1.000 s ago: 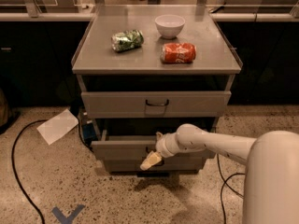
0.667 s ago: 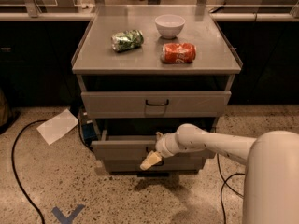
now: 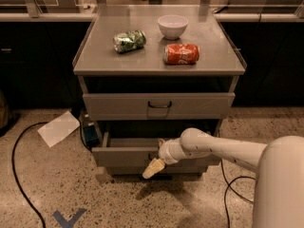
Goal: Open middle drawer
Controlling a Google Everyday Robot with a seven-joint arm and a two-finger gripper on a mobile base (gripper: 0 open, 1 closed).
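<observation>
The middle drawer (image 3: pixel 122 156) is a low grey front panel pulled partly out of the grey cabinet, with a strip of its tray (image 3: pixel 130 142) showing behind it. My gripper (image 3: pixel 154 166) is at the centre of that front panel, where the handle sits, and hides the handle. My white arm (image 3: pixel 213 148) reaches in from the right. The taller top drawer (image 3: pixel 118 106) above is pushed in, and its dark handle (image 3: pixel 159 104) shows.
On the cabinet top (image 3: pixel 109 63) lie a green crumpled can (image 3: pixel 129 40), a white bowl (image 3: pixel 172 25) and a red can (image 3: pixel 181 53) on its side. A white paper (image 3: pixel 58 128) and black cables (image 3: pixel 16 170) lie on the floor at left, more cables (image 3: pixel 232 184) at right.
</observation>
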